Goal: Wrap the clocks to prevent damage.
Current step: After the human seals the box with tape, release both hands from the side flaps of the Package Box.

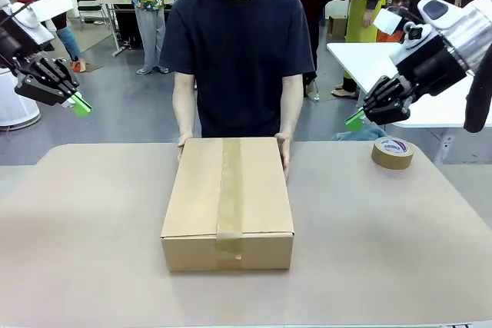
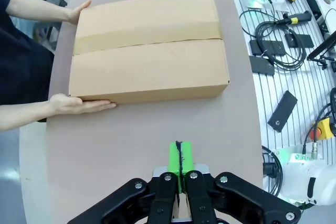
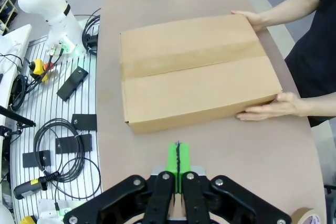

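Observation:
A closed cardboard box (image 1: pixel 227 201) sealed with a strip of brown tape lies in the middle of the table; it also appears as the cardboard box (image 2: pixel 148 48) and the cardboard box (image 3: pixel 195 69) in the wrist views. The clocks are hidden from view. A person's hands (image 1: pixel 283 147) rest on the box's far corners. My left gripper (image 1: pixel 80 105) hangs shut and empty above the table's left side, its green pads (image 2: pixel 179 157) pressed together. High at the right, my right gripper (image 1: pixel 354 120) is likewise shut and empty, with its pads (image 3: pixel 178 158) together.
A brown tape roll (image 1: pixel 393 153) lies on the table (image 1: pixel 84 236) at the far right, also seen as the tape roll (image 3: pixel 307 216). Cables and small devices (image 2: pixel 283 35) lie on the slatted surface beside the table. People stand farther back.

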### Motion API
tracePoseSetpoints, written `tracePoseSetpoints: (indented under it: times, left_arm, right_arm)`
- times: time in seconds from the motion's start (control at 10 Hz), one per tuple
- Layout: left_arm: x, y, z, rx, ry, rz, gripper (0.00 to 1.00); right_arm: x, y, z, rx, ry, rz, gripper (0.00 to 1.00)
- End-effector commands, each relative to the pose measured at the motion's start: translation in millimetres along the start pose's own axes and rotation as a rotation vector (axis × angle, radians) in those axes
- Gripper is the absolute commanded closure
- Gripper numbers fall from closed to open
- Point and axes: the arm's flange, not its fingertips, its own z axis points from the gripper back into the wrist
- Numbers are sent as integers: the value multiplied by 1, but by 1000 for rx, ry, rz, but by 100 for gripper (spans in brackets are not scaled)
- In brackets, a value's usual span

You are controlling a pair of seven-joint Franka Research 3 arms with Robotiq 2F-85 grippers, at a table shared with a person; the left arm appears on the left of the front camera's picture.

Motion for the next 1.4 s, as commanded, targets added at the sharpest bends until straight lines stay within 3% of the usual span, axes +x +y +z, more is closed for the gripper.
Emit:
tracePoseSetpoints:
  times: [0.0, 1.3]
  left_arm:
    - [3, 1, 2, -6, -10, 5, 100]
    - [3, 1, 2, -6, -10, 5, 100]
  right_arm:
    - [3, 4, 4, -19, -4, -13, 99]
    - [3, 4, 4, -19, -4, -13, 99]
